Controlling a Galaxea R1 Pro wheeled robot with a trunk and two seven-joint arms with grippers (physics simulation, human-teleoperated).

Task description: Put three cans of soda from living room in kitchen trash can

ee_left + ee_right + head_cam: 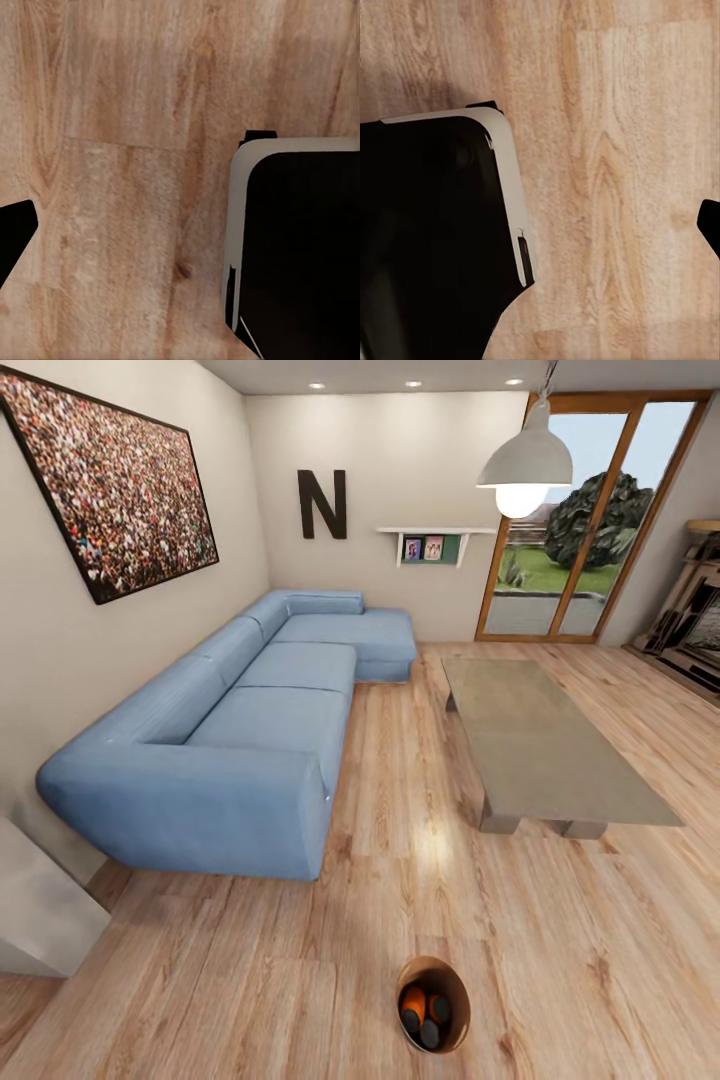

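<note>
Cans of soda (425,1010): we count three, orange and dark, lying inside the trash can (455,985).
Trash can: on the wood floor (250,980), near us, well apart from the blue sofa (240,730) and the grey coffee table (550,740).
Hands: we cannot tell whether either is open or closed; wrist views give floor and the robot's dark base (300,255).

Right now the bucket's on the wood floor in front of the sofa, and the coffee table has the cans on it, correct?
Not quite. In the head view the coffee table carries no cans; the cans lie inside the bucket. The rest holds: it stands on the wood floor in front of the sofa.
</note>
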